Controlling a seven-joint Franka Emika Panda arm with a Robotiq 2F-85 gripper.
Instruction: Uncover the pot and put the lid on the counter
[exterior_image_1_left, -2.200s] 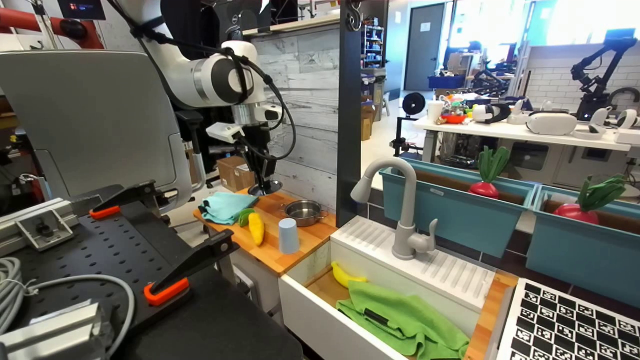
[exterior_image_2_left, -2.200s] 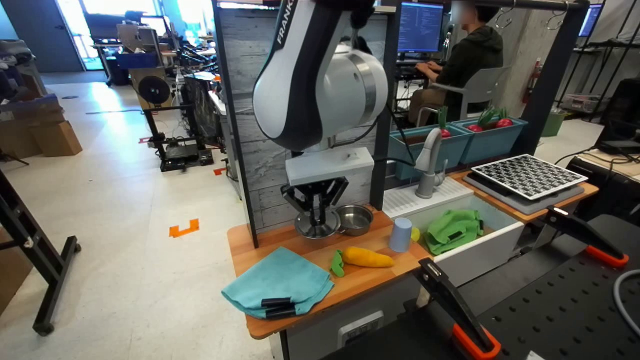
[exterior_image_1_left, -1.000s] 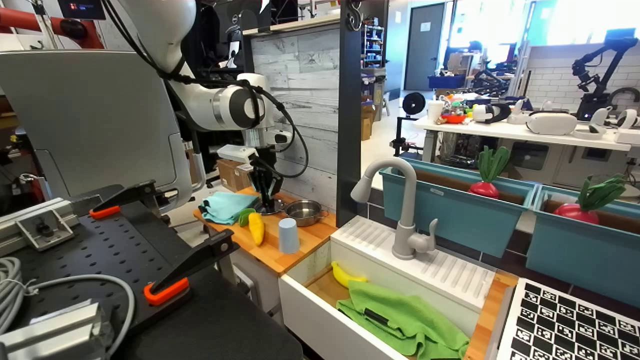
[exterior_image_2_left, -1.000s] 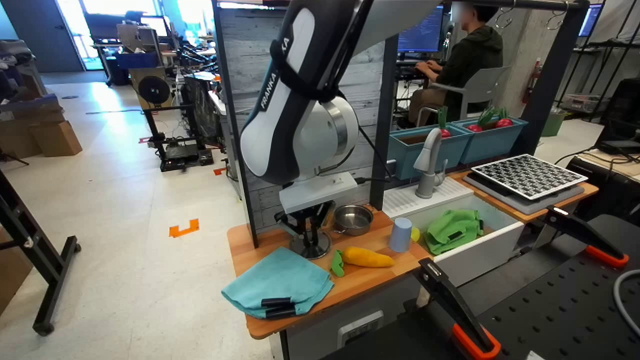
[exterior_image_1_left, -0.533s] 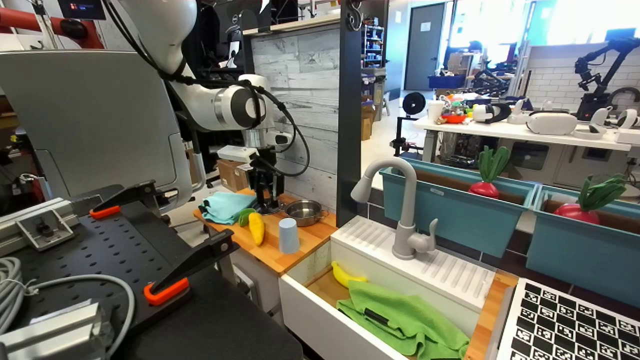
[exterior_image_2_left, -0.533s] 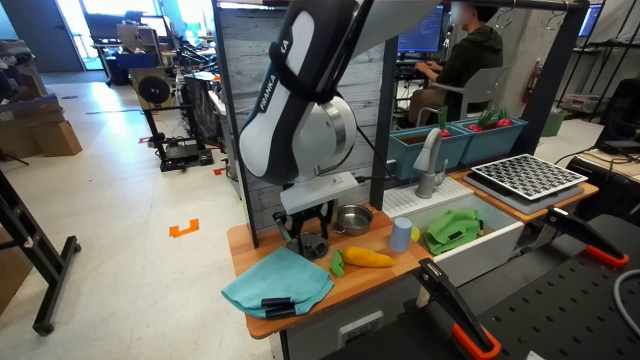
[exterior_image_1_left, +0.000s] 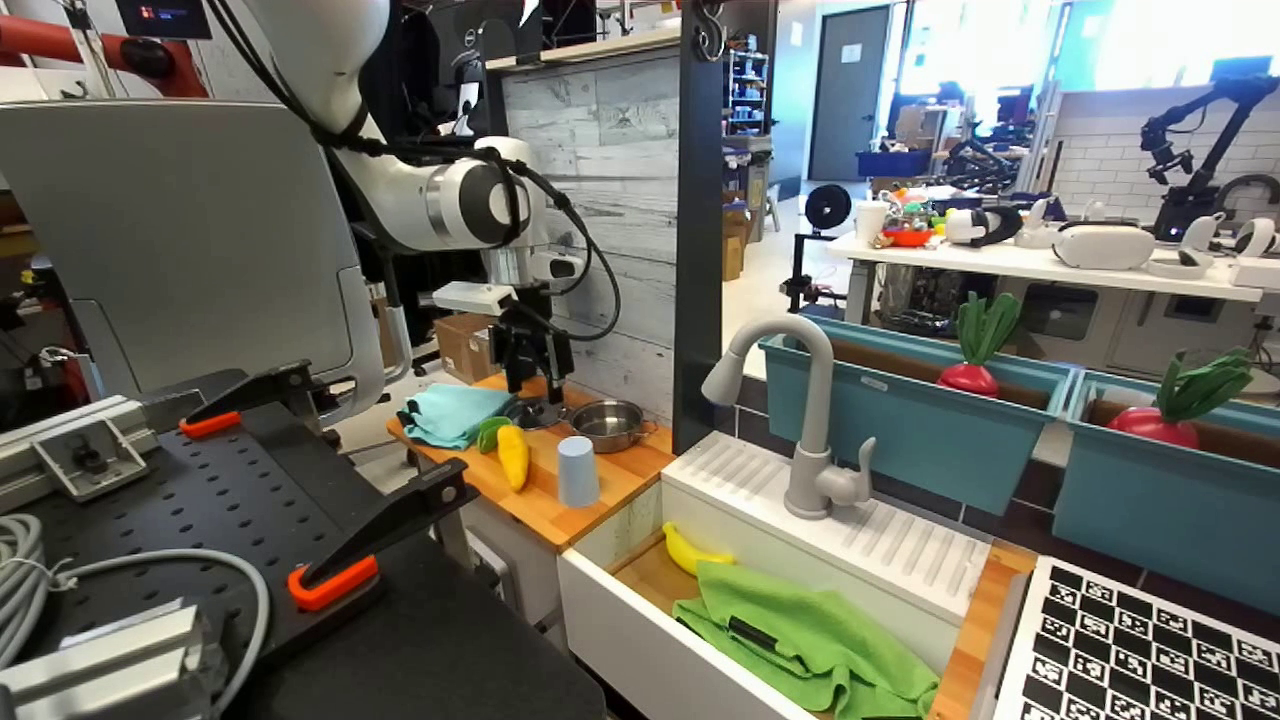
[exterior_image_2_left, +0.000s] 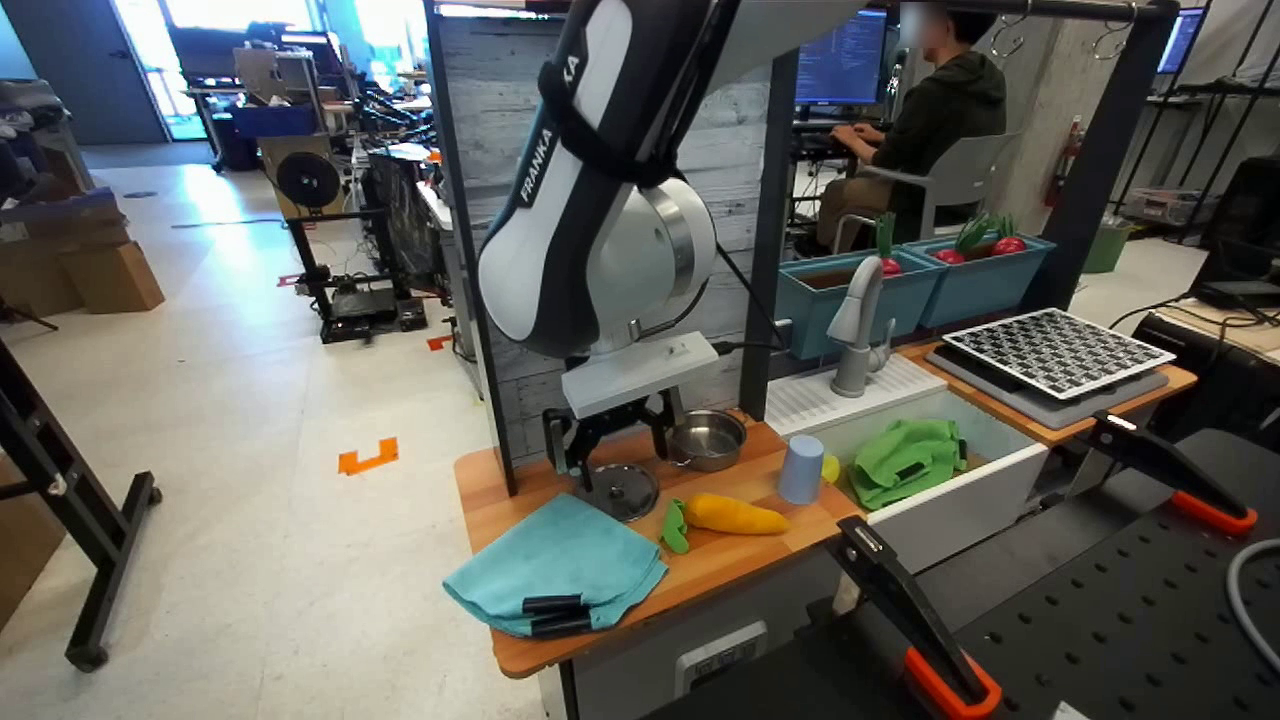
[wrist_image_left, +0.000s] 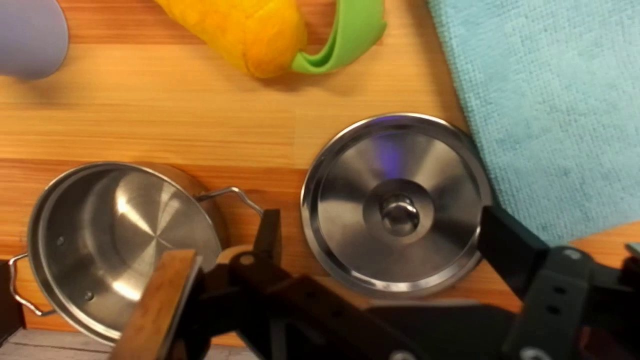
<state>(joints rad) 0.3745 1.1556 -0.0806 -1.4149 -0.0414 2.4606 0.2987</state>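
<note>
The round grey lid (wrist_image_left: 350, 230) lies knob up on the wooden counter (wrist_image_left: 225, 120), its edge by the teal cloth. In an exterior view the lid (exterior_image_2_left: 625, 495) rests between that cloth and the yellow vegetable. Uncovered and bare inside, the silvery pot (wrist_image_left: 125, 240) stands beside it; the pot (exterior_image_2_left: 708, 440) is near the plank wall. My gripper (wrist_image_left: 378, 215) is wide open above the lid, one finger on each side of the knob and nothing held. A gap shows between the gripper (exterior_image_2_left: 622, 468) and the knob.
A teal cloth (exterior_image_2_left: 560, 565), a yellow vegetable (exterior_image_2_left: 735, 515) with a green top and a blue-grey cup (exterior_image_2_left: 802, 468) share the counter. The plank wall (exterior_image_1_left: 620, 270) rises right behind the pot. Beyond the cup lies the sink with a green towel (exterior_image_1_left: 800, 630).
The lid came down from the air onto the counter. My gripper, shut on its knob a second ago, has opened and risen slightly; the lid stays put.
</note>
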